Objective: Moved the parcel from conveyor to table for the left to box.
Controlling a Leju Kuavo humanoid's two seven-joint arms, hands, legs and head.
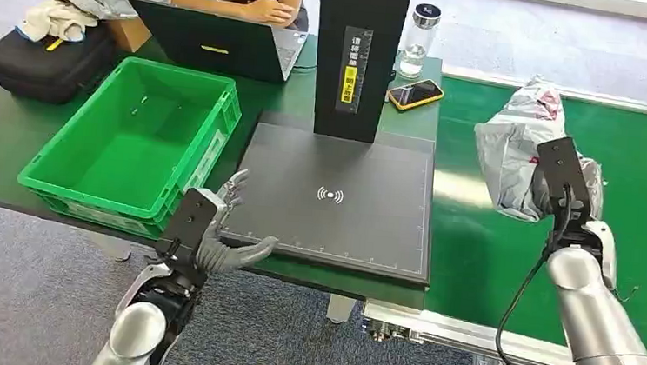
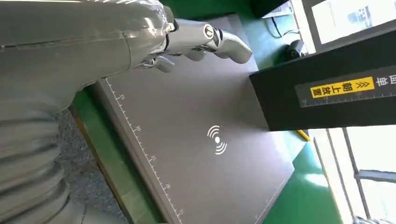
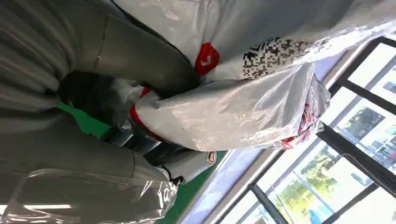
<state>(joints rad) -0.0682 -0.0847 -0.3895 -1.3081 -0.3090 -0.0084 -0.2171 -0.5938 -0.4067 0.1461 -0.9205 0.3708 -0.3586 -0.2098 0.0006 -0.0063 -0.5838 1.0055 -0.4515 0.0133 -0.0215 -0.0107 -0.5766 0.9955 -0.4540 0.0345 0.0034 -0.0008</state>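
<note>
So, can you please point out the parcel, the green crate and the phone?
parcel (image 1: pixel 509 158): head view, on its grey plastic wrap, left of the right hand.
green crate (image 1: pixel 74 147): head view, on its left inner wall.
phone (image 1: pixel 415 94): head view, middle of its screen.

Two parcels (image 1: pixel 514 158), one green crate (image 1: pixel 136 142), one laptop (image 1: pixel 217 43), one phone (image 1: pixel 415 94), one bottle (image 1: pixel 417 40)

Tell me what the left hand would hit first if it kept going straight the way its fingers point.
Probably the scanner's upright post or the laptop: the left hand hovers open at the dark pad's near left corner, fingers aimed across it. Height above it is unclear.
</note>
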